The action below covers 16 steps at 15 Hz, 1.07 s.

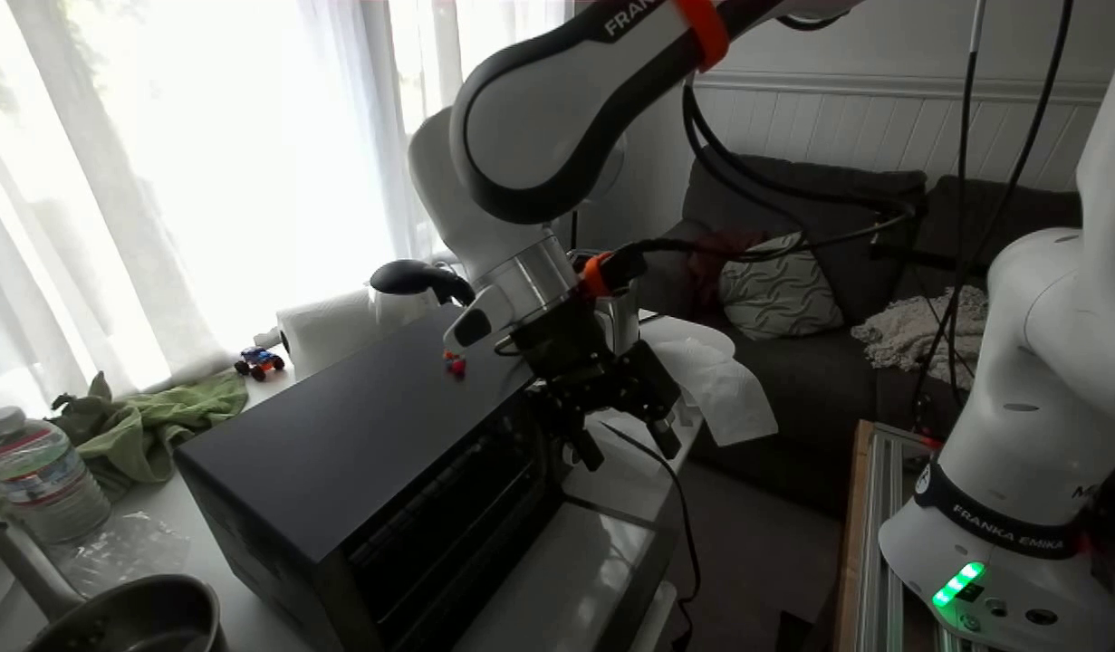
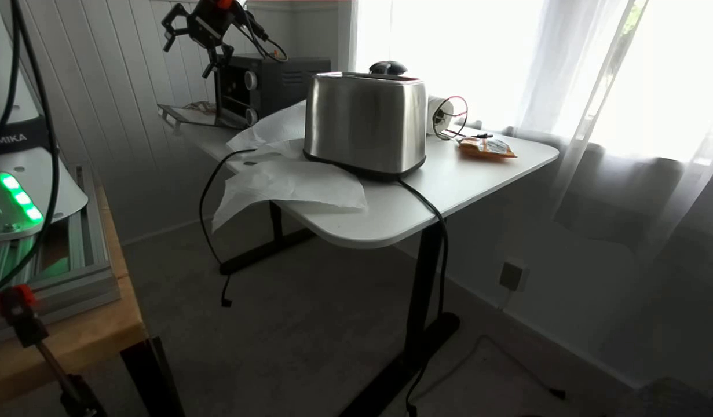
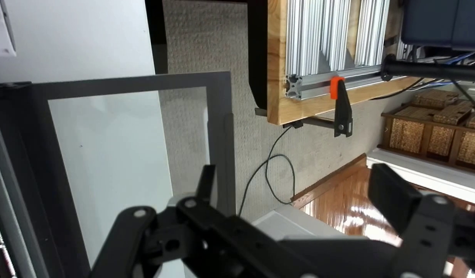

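In an exterior view, a black oven [image 1: 340, 435] sits on a white counter [image 1: 199, 552], and its door [image 1: 566, 570] is folded down flat. The gripper [image 1: 631, 453] hangs by the front of the oven, toward its far end, with its fingers [image 1: 586, 448] spread wide and just air between them. To the left are a toy truck [image 1: 260, 362], a roll of paper towels [image 1: 326, 330], a green cloth [image 1: 158, 430] and a water bottle [image 1: 45, 480], and a pan [image 1: 136, 625] is near. A dark couch [image 1: 820, 389] is far, on the right. In an exterior view where a shiny toaster [image 2: 365, 124] stands on the counter, the oven is far off on the left. There the gripper is above the open door, with a gap between. White paper [image 2: 292, 185] lies left of the toaster and hangs over the counter's edge, and an orange packet [image 2: 485, 147] lies on the right. In the wrist view, the door is on the left, with a dark frame [image 3: 218, 116] around a clear window [image 3: 114, 162]. The gripper's fingers are wide apart there too. A wooden stand [image 3: 278, 110] with metal bars [image 3: 306, 38] is on the right, and a thin cord [image 3: 292, 173] curls on the floor [image 3: 198, 50].
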Each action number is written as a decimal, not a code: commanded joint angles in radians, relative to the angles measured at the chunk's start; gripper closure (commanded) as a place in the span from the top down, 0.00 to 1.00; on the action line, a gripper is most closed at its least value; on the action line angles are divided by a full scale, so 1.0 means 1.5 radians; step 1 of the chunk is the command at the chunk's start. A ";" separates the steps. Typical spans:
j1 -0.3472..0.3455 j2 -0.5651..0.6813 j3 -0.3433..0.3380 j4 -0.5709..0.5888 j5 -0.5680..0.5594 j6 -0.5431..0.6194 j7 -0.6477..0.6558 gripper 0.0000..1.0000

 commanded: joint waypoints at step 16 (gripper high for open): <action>0.061 0.021 0.063 0.188 -0.082 -0.002 0.276 1.00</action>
